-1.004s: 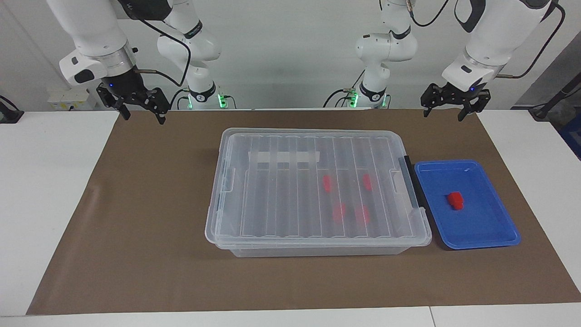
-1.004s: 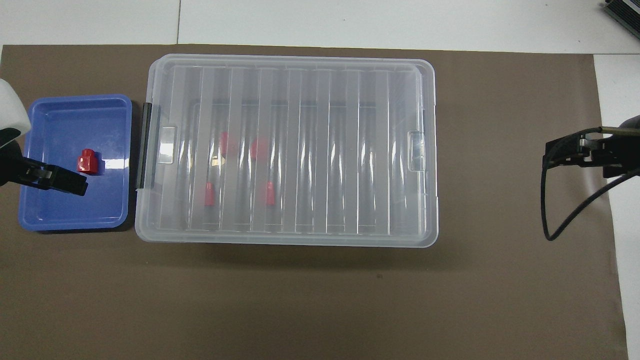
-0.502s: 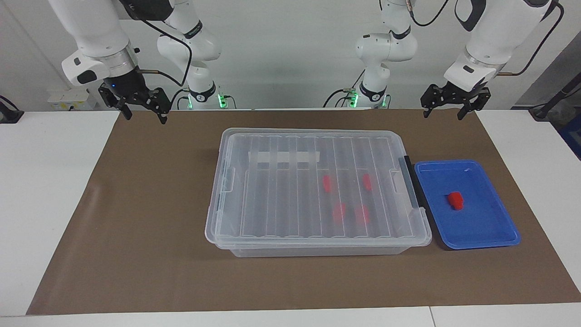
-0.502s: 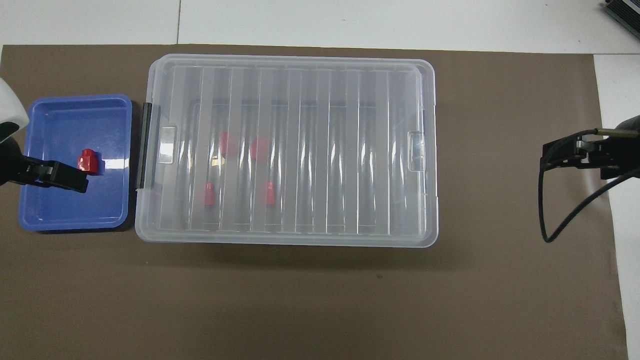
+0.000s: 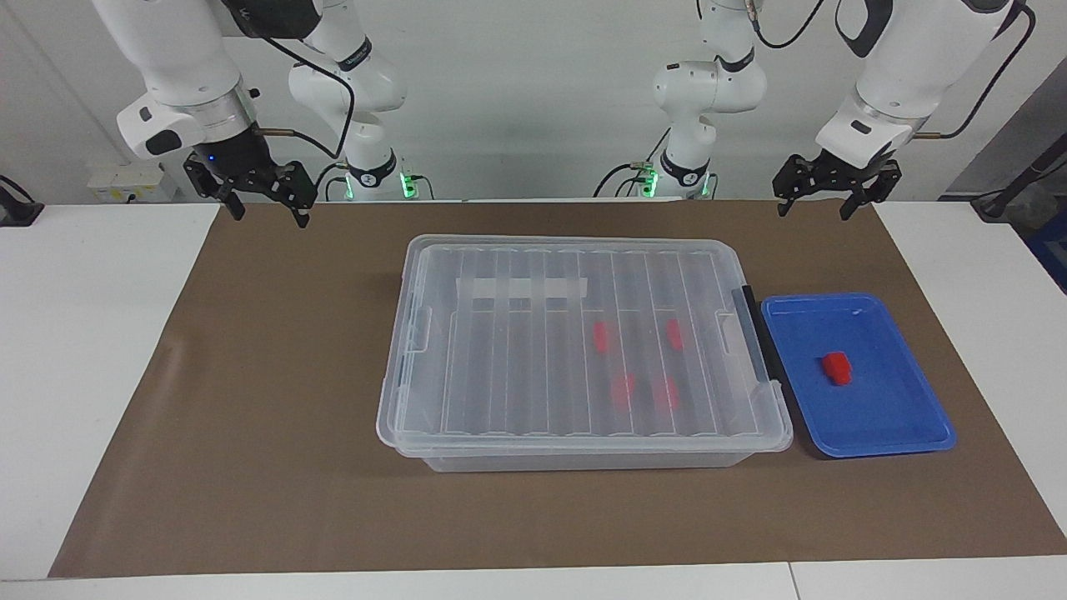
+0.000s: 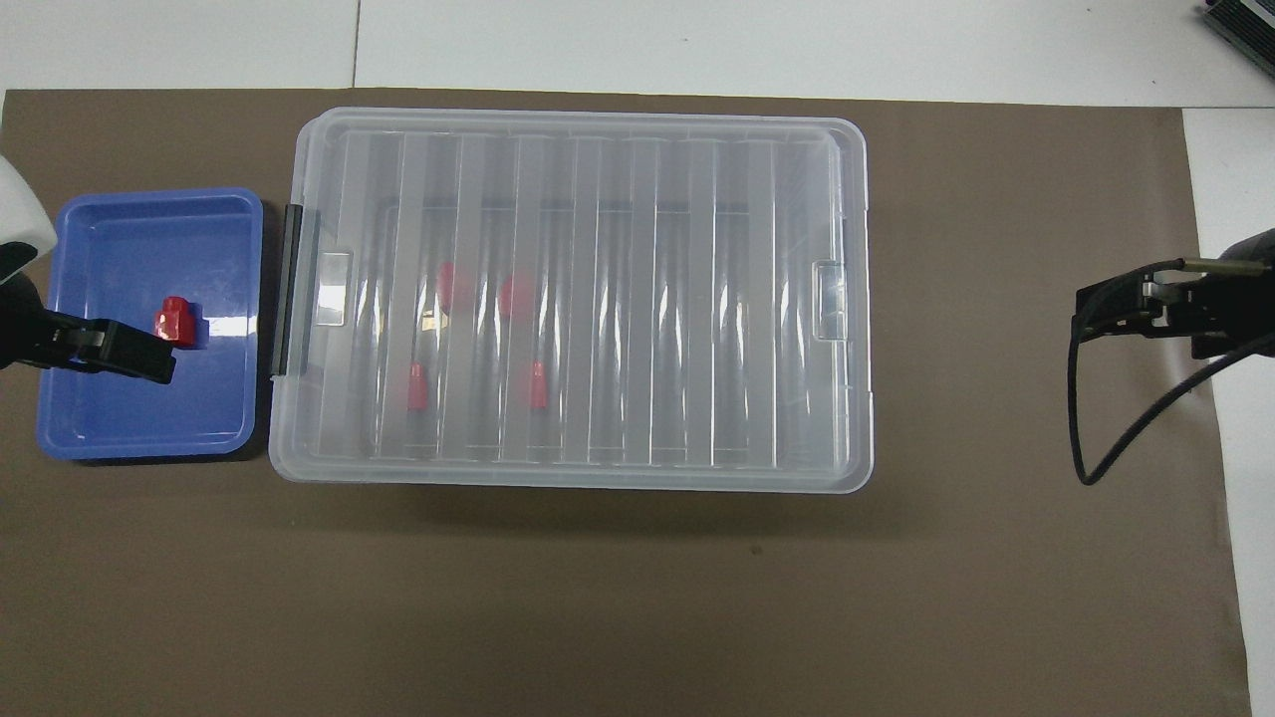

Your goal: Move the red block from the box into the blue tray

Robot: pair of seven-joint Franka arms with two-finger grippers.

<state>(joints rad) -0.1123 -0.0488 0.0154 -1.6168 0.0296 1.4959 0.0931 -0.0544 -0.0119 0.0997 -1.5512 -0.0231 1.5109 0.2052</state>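
**One block delivered, lid shut, both arms drawn back**

Since the earlier frame the right gripper (image 5: 265,202) has crept slightly toward the box; the left gripper (image 5: 827,193) is almost unmoved. Both hang raised over the mat's edge nearest the robots, fingers spread, holding nothing. In the facing view, the red block (image 5: 837,367) lies in the blue tray (image 5: 884,433), which sits at three o'clock of the box (image 5: 583,350), just beside its black handle bar (image 5: 758,333). The task appears complete for this block. Four more red blocks (image 5: 633,362) show blurred through the ribbed lid; their exact poses are unclear. In the overhead view the left gripper partly overlaps the tray.
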